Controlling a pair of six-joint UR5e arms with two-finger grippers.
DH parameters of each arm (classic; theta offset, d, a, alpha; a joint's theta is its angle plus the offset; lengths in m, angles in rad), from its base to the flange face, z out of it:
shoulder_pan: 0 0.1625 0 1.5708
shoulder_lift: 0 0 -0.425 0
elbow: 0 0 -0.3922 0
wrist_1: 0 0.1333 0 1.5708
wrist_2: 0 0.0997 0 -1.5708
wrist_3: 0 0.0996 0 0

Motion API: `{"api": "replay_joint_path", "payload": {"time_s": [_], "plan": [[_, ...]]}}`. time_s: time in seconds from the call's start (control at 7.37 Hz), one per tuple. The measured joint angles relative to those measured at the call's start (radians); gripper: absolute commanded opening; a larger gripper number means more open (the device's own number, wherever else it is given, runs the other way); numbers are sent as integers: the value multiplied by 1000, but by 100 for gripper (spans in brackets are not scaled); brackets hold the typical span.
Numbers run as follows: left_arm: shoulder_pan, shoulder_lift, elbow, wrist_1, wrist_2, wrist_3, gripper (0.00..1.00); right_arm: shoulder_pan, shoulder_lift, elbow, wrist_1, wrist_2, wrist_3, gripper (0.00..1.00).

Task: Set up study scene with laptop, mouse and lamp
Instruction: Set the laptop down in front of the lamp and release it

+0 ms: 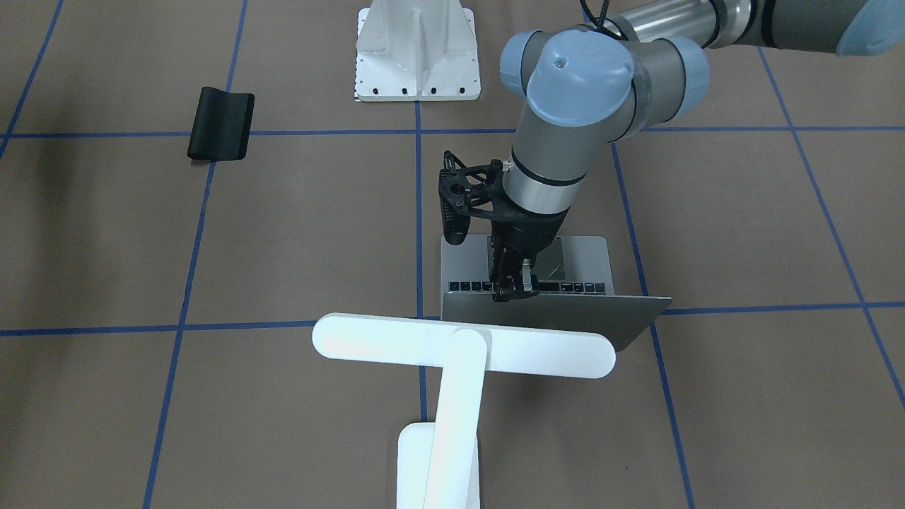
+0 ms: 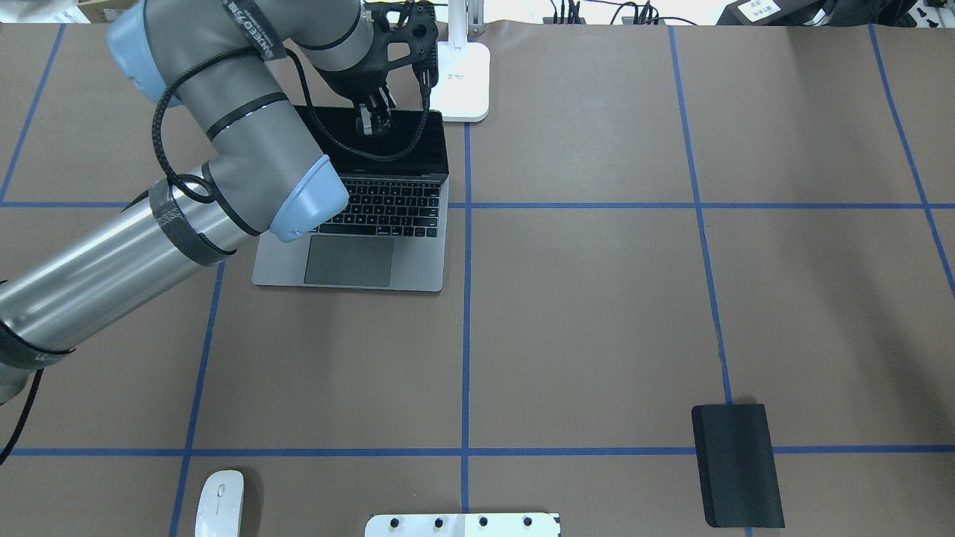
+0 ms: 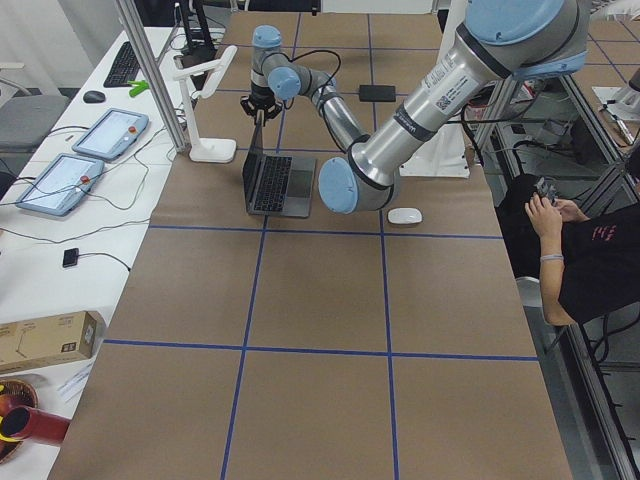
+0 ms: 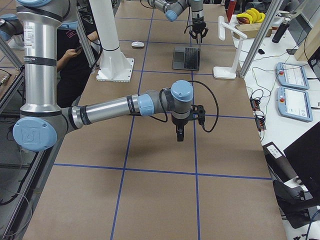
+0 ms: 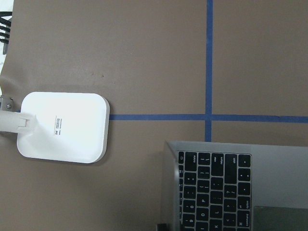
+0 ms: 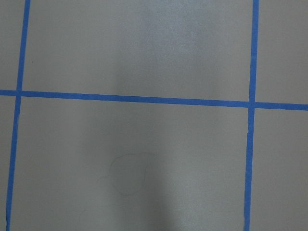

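White oval mouse (image 2: 220, 503) lies well apart from the left fingers (image 1: 506, 281), which are opening at the top edge of the open grey, black-keyed laptop (image 2: 351, 261). White lamp (image 2: 462, 82) stands just beside them. Right fingers (image 4: 179, 135) are empty; whether they are open or closed cannot be told.

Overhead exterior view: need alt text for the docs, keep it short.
The left gripper, reaching in from the view's left, is at the top edge of the screen of the open laptop; the white base of the lamp stands just beyond it. A white mouse lies at the bottom edge on the left, a black pad at lower right.
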Motion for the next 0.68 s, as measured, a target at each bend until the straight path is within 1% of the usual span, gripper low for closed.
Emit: {"api": "replay_joint_path", "payload": {"time_s": [0.27, 0.41, 0.54, 0.68], "plan": [[-2, 11, -42, 1, -1, -45, 76, 0, 1, 0, 0, 2, -2, 100], [-3, 18, -70, 3, -3, -69, 78, 0, 2, -2, 0, 9, -4, 100], [-4, 34, -102, 7, -5, -86, 81, -3, 1, -4, -2, 21, -8, 99], [-5, 74, -150, 10, -8, -105, 84, -10, -5, -5, -6, 55, -10, 98]]}}
